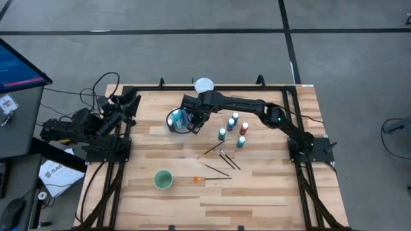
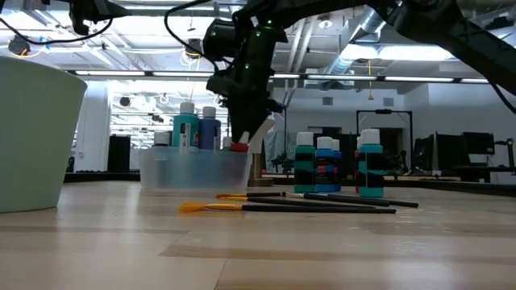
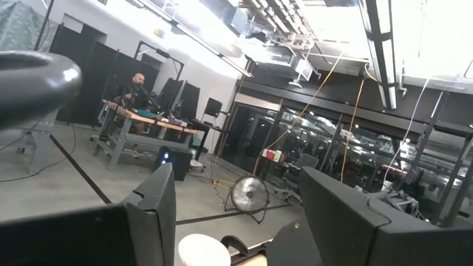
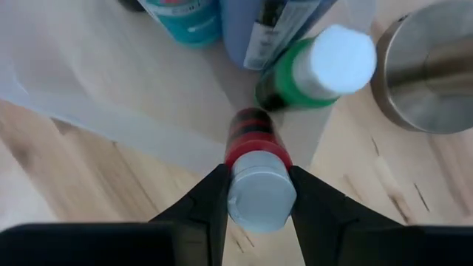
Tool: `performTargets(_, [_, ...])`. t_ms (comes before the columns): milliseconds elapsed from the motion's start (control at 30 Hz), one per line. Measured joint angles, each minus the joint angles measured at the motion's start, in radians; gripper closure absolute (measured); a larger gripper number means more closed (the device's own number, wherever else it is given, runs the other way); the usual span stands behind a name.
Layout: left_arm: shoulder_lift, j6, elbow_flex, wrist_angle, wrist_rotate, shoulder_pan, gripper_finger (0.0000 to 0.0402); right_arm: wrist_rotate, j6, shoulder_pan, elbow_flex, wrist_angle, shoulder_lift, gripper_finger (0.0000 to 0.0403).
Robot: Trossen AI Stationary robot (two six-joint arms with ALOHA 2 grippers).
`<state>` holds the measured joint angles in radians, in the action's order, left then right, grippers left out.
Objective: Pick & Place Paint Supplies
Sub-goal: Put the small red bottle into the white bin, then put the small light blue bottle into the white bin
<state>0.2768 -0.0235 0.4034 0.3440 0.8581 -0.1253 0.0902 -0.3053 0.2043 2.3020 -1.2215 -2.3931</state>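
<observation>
My right gripper (image 4: 259, 201) reaches over the clear tub (image 1: 173, 126) at the table's far middle, shut on a red paint bottle (image 4: 250, 140). In the tub stand a teal bottle (image 2: 185, 127), a blue bottle (image 2: 210, 127) and a green one (image 4: 299, 81). Several more bottles (image 1: 232, 127) stand upright on the wood to the tub's right. Thin brushes (image 1: 223, 158) lie flat nearer the front, one orange-tipped (image 1: 199, 178). My left gripper (image 3: 236, 222) waits open at the table's left edge, pointing into the room. My right gripper pinches the red bottle by its white cap (image 4: 259, 193) between its two fingers (image 4: 211, 203). They come from above, pointing steeply down. The bottle hangs below them, slightly tilted, its bottom end (image 2: 239, 147) at the height of the tub's right rim.
A white globe (image 1: 204, 84) on a grey metal stand (image 4: 429, 66) sits just behind the tub. A pale green cup (image 1: 163, 179) stands at the front left. Bare wood lies along the near edge and on the left.
</observation>
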Motion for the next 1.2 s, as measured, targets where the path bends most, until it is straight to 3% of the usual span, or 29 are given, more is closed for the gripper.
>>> performTargets(600, [0.0,-0.003,0.0,0.001,0.001,0.0,0.0202,-0.011,0.028,0.0,0.001,0.003,-0.016,0.0263])
performTargets(967, [0.0,-0.004,0.0,0.001,0.001,0.0,0.0202,-0.014,0.035,0.007,0.0,0.024,-0.007,0.0187])
performTargets(1200, [0.0,-0.004,0.0,0.001,0.001,0.0,0.0202,-0.011,0.029,0.012,0.003,-0.045,0.132,0.0183])
